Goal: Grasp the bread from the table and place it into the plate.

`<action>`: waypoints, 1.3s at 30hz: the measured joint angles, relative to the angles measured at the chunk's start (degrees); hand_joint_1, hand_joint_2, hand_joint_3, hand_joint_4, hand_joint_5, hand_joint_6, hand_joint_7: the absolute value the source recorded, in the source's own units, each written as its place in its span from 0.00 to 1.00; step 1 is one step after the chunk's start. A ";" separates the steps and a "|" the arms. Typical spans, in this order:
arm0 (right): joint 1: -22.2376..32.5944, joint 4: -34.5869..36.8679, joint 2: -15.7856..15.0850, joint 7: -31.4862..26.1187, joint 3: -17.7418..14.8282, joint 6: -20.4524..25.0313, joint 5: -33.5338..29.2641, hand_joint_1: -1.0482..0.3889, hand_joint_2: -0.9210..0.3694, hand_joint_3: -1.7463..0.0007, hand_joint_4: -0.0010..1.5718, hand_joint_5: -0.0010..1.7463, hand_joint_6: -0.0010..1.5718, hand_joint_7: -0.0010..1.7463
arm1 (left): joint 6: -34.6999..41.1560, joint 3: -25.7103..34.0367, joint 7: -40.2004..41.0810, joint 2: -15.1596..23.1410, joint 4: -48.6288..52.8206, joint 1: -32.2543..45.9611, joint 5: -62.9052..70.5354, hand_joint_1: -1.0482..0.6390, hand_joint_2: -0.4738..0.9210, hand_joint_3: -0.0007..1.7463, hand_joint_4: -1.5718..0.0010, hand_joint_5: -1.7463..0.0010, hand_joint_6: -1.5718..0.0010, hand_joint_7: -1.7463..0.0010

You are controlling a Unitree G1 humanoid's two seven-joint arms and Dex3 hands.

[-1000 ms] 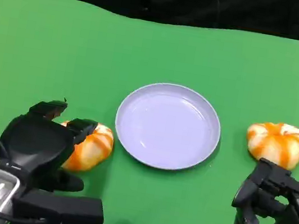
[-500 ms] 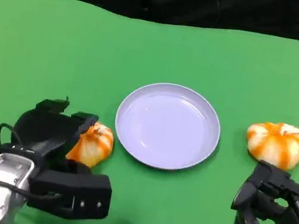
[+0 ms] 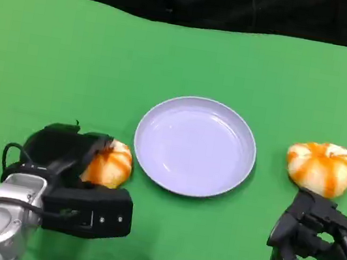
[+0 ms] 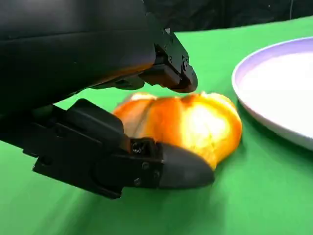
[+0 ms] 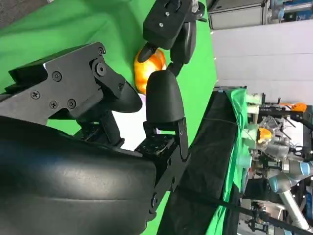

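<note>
Plate (image 3: 195, 145) bare, nothing in it yet; task barely begun.

Left hand (image 3: 64, 152) is down at the near-left bread (image 3: 110, 163), which sits on the green table (image 3: 192, 54) just left of the plate. In the left wrist view the fingers (image 4: 168, 73) bracket the bread, one above and one below, at or very near its surface; cannot tell whether they actually grip it. Bread looks grounded, not lifted.

Right hand (image 3: 312, 257) at the near right, fingers loosely curled and holding nothing, just near of the second bread (image 3: 322, 165), apart from it.

Left to do: secure the grasp, lift, carry right, release on the plate. Likely the same for the other bread.

Count: bread, two. Plate, one. Hands, two.
</note>
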 measured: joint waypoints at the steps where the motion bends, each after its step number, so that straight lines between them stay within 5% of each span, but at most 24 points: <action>1: 0.07 0.00 0.00 0.01 0.01 -0.07 0.00 0.70 0.19 0.40 0.48 1.00 0.39 0.94 | 0.11 -0.18 0.17 0.00 0.26 -0.02 -0.38 0.12 1.00 0.28 0.79 0.98 0.70 1.00; 11: 0.06 0.01 0.00 0.13 -0.03 -0.80 0.74 0.70 0.18 0.40 0.49 1.00 0.39 0.93 | 0.40 -2.31 2.52 0.00 3.48 -1.11 -1.82 0.13 1.00 0.32 0.77 0.99 0.70 1.00; 15: 0.05 0.17 0.00 0.13 -0.02 -1.10 0.68 0.71 0.18 0.40 0.48 1.00 0.40 0.93 | 0.08 -2.70 3.04 0.07 3.82 -1.25 -2.78 0.41 1.00 0.22 0.56 0.95 0.55 0.97; 17: 0.04 0.46 0.00 0.08 0.00 -1.93 0.42 0.71 0.18 0.41 0.48 1.00 0.40 0.93 | -1.03 -2.70 4.62 0.09 3.92 -1.25 -2.99 0.46 1.00 0.20 0.51 0.94 0.52 0.97; 18: 0.02 0.46 0.00 0.03 0.02 -2.24 0.36 0.70 0.18 0.41 0.48 1.00 0.40 0.93 | -1.55 -2.70 5.59 0.09 3.95 -1.25 -3.04 0.52 0.99 0.15 0.41 0.83 0.41 0.94; 19: -0.01 0.46 0.00 -0.01 0.03 -2.33 0.34 0.70 0.18 0.41 0.48 1.00 0.39 0.92 | -2.62 -2.47 7.09 0.05 4.26 -1.24 -3.72 0.55 1.00 0.16 0.43 0.45 0.29 0.88; 20: 0.00 0.46 0.00 -0.04 0.05 -2.31 0.35 0.70 0.18 0.41 0.48 1.00 0.39 0.92 | -4.14 -2.09 9.00 0.03 4.66 -1.24 -4.67 0.55 1.00 0.17 0.45 0.30 0.26 0.85; 22: 0.00 0.45 -0.01 -0.05 0.11 -2.25 0.32 0.70 0.18 0.41 0.48 1.00 0.40 0.92 | -7.07 -1.49 13.03 0.05 5.74 -1.24 -5.43 0.55 1.00 0.12 0.53 0.06 0.49 0.35; 25: -0.01 0.44 -0.01 -0.19 0.18 -2.26 0.08 0.70 0.18 0.41 0.48 1.00 0.40 0.92 | -9.88 -0.96 17.54 0.35 6.81 -1.24 -5.94 0.56 1.00 0.15 0.54 0.01 0.65 0.06; 32: -0.14 0.44 0.01 -0.28 0.35 -2.27 -0.07 0.69 0.18 0.41 0.48 1.00 0.40 0.92 | -9.72 1.77 18.97 1.63 4.57 -1.23 -7.47 0.58 0.99 0.20 0.53 0.00 0.66 0.00; 35: -0.17 0.46 -0.01 -0.25 0.31 -2.37 -0.20 0.70 0.18 0.42 0.48 1.00 0.40 0.92 | -9.13 2.96 18.75 2.26 2.38 -1.20 -8.08 0.57 0.95 0.25 0.49 0.00 0.56 0.10; 39: -0.19 0.49 -0.01 -0.24 0.21 -2.44 -0.20 0.70 0.18 0.42 0.48 1.00 0.40 0.92 | -9.06 4.69 18.26 3.48 -1.73 -1.21 -9.22 0.57 0.93 0.24 0.50 0.00 0.60 0.06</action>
